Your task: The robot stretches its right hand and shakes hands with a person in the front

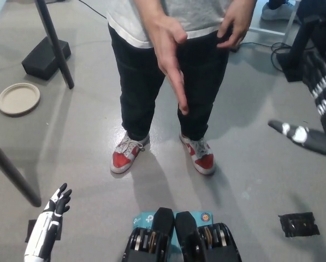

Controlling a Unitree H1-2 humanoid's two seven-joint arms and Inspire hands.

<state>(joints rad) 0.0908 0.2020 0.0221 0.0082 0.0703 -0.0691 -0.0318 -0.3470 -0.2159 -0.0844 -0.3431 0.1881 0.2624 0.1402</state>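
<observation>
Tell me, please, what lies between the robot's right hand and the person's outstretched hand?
In the head view, nothing: only the person's dark trouser leg and bare grey floor show between the right hand and the person's outstretched hand.
</observation>
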